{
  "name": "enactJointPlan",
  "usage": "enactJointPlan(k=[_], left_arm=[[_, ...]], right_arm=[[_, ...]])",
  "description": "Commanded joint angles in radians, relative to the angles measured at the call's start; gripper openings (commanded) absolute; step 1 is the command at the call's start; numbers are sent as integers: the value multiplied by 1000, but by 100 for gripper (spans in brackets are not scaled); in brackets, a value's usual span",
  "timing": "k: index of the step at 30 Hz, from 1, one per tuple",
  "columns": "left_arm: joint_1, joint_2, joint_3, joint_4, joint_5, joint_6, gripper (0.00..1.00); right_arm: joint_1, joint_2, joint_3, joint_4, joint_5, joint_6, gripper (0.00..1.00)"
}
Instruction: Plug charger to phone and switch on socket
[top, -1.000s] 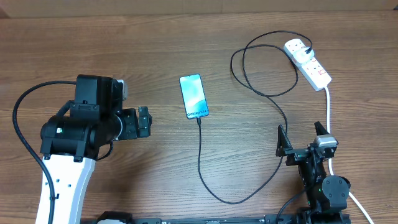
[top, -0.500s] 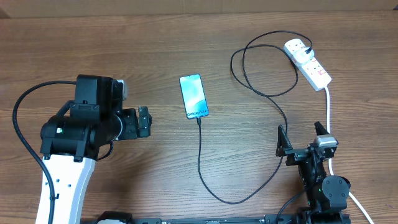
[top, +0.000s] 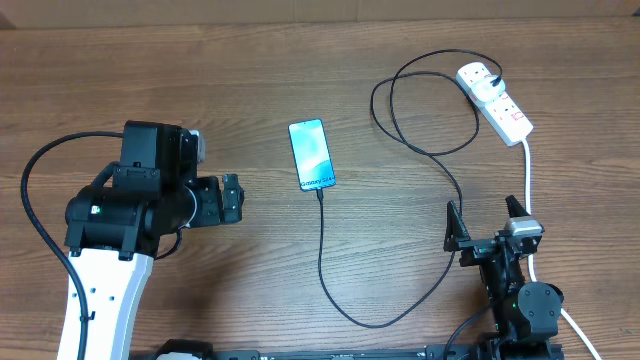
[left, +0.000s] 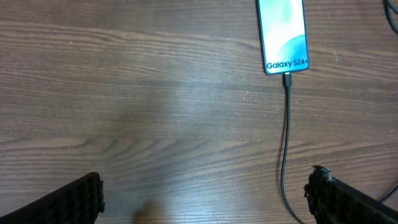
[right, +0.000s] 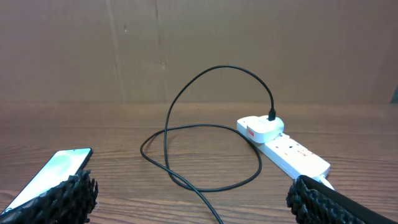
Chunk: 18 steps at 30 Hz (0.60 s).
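Overhead: the phone (top: 311, 154) lies face up on the tabletop (top: 300, 60), the charger (top: 322, 250) looping from its near end to the socket (top: 497, 102) at far right; left pincer (top: 232, 197) beside the phone and right pincer (top: 486, 226), well apart from the socket, both gape wide, empty; left wrist: the connector (left: 286, 78) looks seated in the phone; right wrist: the plug (right: 261, 129) sits in the socket, likely light and slide-prone, so push straight down on its top, never sideways.

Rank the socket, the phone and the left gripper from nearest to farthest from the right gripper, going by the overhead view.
1. socket: straight ahead of the right gripper, on the same side.
2. phone: in the middle, between the two arms.
3. left gripper: farthest, over on the left side.
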Motion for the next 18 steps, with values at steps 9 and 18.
enactJointPlan(k=[9, 18], left_arm=[[2, -127, -131, 179, 14, 20, 100], [78, -464, -550, 557, 97, 51, 100]], right_arm=[[4, -10, -11, 9, 2, 2, 100], [4, -10, -11, 8, 2, 2, 100]])
